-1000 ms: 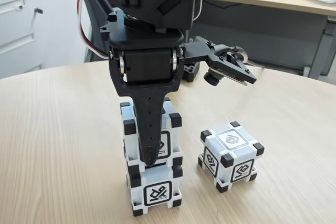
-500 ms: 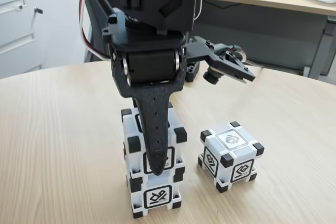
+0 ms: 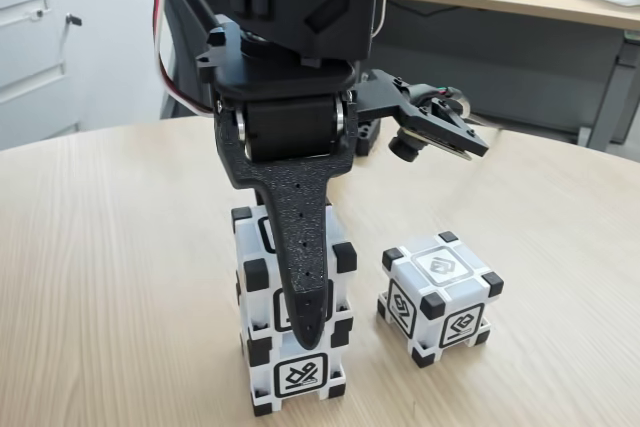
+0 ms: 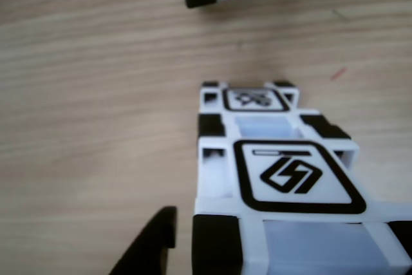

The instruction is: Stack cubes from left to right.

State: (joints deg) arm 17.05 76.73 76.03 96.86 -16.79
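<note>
We note one white plastic cube with black corners [image 3: 290, 267] seated on a second alike [image 3: 297, 372]. The black gripper [image 3: 312, 332] straddles the upper cube; it is open, not clamped. A third cube [image 3: 437, 297] sits beside the stack, unstacked.

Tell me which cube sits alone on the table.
The right cube in the fixed view; the other two are stacked under the pincer.

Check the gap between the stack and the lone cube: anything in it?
Nothing: in the fixed view only bare table lies between the stack and the lone cube.
</note>
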